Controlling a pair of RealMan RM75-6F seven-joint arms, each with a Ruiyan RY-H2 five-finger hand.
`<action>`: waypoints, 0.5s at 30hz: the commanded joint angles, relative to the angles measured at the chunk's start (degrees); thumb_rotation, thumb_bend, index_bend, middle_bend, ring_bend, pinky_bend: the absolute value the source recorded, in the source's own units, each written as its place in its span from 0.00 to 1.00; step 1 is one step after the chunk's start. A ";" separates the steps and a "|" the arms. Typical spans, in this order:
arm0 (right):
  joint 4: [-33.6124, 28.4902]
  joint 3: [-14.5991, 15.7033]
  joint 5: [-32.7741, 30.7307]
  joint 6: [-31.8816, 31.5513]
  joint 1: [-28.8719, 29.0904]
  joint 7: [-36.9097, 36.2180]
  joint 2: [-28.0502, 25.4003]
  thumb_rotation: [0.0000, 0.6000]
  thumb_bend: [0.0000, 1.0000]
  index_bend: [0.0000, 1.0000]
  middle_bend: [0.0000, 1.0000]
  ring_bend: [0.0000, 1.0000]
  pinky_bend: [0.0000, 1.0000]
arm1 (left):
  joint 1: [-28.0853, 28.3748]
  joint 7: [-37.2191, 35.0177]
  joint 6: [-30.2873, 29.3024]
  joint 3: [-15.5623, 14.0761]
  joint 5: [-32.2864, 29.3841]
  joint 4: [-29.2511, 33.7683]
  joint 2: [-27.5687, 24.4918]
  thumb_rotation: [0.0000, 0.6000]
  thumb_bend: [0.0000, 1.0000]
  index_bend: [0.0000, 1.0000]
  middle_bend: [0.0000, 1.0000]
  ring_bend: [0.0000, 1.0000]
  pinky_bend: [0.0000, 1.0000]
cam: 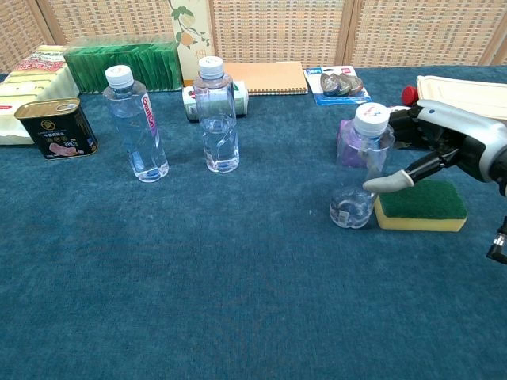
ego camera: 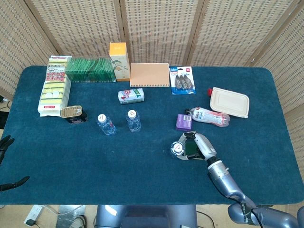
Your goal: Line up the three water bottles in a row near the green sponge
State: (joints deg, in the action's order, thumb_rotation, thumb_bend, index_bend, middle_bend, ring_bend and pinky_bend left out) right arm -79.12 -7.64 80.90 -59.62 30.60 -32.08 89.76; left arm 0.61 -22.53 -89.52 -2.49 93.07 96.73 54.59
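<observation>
Bottles (cam: pixel 362 169) on blue carpeted table (ego camera: pixel 142 161) | wicker screens (ego camera: pixel 156 28), seemingly folding

A table covered in dark blue carpet-like cloth (ego camera: pixel 95 161) carries everything. Along its far edge lie packs of yellow sponges (ego camera: pixel 53 90), a green pack (ego camera: pixel 89 70) and a tan spiral notebook (ego camera: pixel 149 74). Three clear plastic water bottles (cam: pixel 216 119) stand nearer, one just beside a green-and-yellow sponge (cam: pixel 420 205) at right.

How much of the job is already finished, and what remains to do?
Done: nothing is finally placed. In hand: the right hand holds one water bottle, tilted, against the green sponge. Left: the two other bottles stand far off near the tin and must be brought over.
</observation>
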 commanded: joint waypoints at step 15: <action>-2.96 1.87 2.69 -2.61 -1.81 -1.13 -5.02 1.00 0.15 0.09 0.07 0.02 0.04 | -0.14 -0.81 -0.45 -0.08 0.25 -0.19 -0.10 1.00 0.06 0.00 0.00 0.00 0.01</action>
State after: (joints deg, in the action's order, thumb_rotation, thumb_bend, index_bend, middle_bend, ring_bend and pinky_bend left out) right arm -81.46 -5.98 83.42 -61.71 29.21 -33.55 85.35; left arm 0.47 -23.27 -89.94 -2.57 93.31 96.57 54.51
